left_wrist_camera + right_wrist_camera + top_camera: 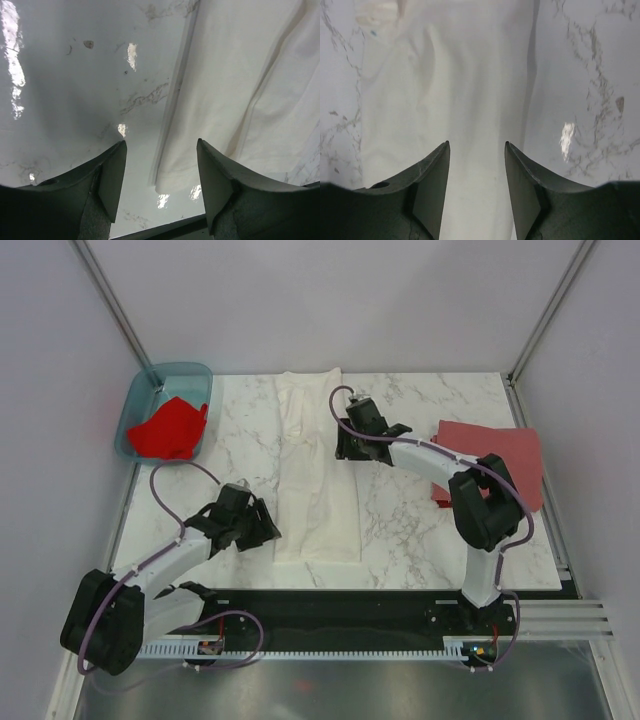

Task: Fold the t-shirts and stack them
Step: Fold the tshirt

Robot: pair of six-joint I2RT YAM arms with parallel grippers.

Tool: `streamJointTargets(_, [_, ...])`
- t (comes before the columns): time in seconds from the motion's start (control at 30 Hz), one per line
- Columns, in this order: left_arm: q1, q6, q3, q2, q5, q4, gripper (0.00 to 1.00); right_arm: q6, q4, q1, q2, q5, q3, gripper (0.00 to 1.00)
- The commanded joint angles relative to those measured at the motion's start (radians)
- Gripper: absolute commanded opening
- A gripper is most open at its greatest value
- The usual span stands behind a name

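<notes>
Left gripper (262,526), lower left of the overhead view: open, jaws spread, nothing between them. Hovering over the bare marble table (420,530), just left of the bottom hem of the white shirt (315,480). From its wrist camera, two dark fingers (112,175) at the bottom of the frame, the shirt's folded corner showing in the gap, and cloth running up toward the upper right. Touching the cloth or not: cannot tell.

Right gripper (347,445), a little above centre in the overhead view: also open, jaws parted, holding nothing. Poised at the right edge of the same shirt, along its upper half. From its wrist camera, dark fingers low in the frame, white cloth filling the gap and most of the left and centre, marble down the right side.

Same white shirt laid out as a long narrow strip, folded lengthwise, running from the top edge of the table down to near the bottom edge, slightly left of centre.

Further out, brick-red shirt (495,460) folded flat at the right edge of the table, well apart from the white one. At the upper left corner of the table, bright red shirt (170,430) crumpled inside a teal plastic tub (190,370).
</notes>
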Motion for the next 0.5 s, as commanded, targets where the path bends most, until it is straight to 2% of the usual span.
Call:
streamJointTargets(0.0, [-0.024, -0.006, -0.027, -0.001, 0.034, 0.027, 0.65, -0.038, 0.032, -0.046, 0.08, 0.008, 0.155, 0.56])
streamJointTargets(0.2, [-0.079, -0.051, -0.057, -0.004, 0.042, 0.03, 0.62, -0.07, 0.032, -0.094, 0.264, 0.014, 0.382, 0.6])
streamJointTargets(0.47, [-0.124, -0.082, -0.08, 0.009, 0.032, 0.035, 0.59, -0.084, 0.026, -0.143, 0.501, -0.007, 0.591, 0.56])
